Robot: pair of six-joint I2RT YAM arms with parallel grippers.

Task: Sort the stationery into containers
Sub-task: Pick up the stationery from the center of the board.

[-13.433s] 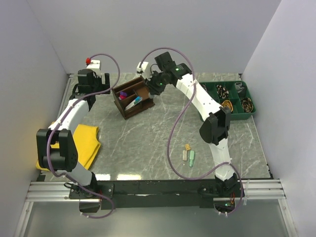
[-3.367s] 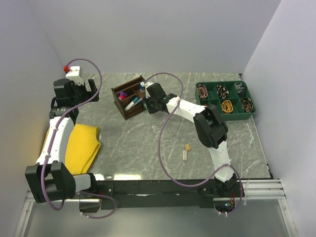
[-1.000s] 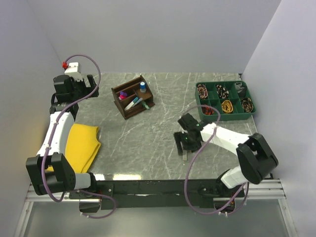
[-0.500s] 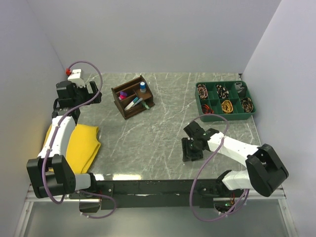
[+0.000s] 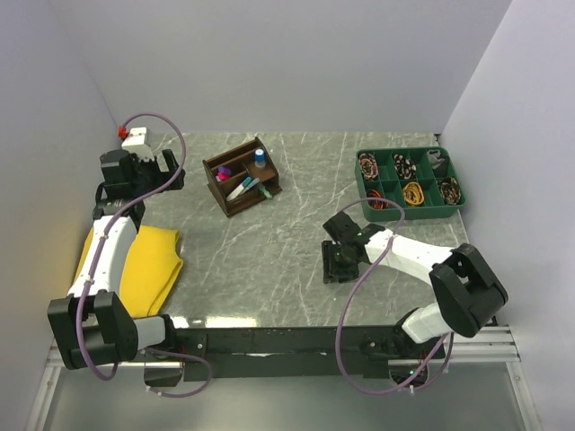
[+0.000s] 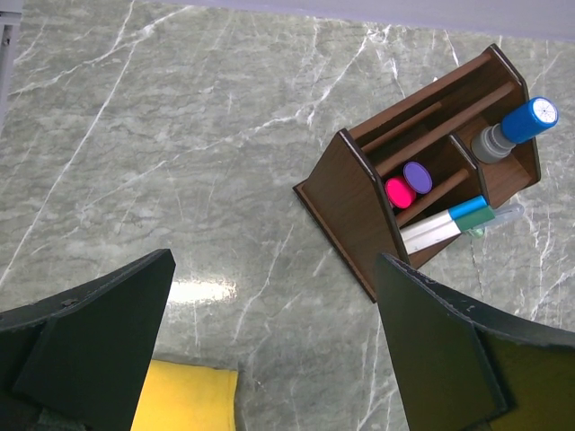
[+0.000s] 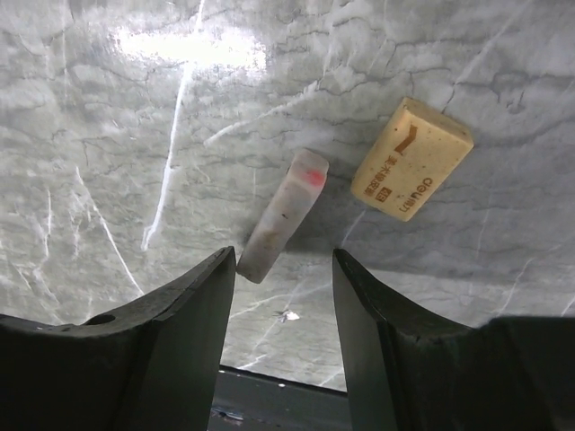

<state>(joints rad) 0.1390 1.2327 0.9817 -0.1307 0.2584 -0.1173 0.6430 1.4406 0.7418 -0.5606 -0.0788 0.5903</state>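
Note:
The dark brown wooden organiser stands at the back of the table. In it are a pink marker, a purple marker, a blue-capped cylinder and two white pens with blue and green caps. A white eraser and a tan eraser lie on the marble. My right gripper hangs low over them, jaws part open; the white eraser's near end lies beside the left fingertip, ungripped. In the top view both erasers are hidden under it. My left gripper is wide open, left of the organiser.
A green divided tray with small coiled items sits at the back right. A yellow cloth lies at the table's left edge. The table's front edge shows just beyond the right fingers.
My right gripper's jaws have narrowed, and the gripper has shifted slightly left and back over the erasers. The left arm has barely moved.

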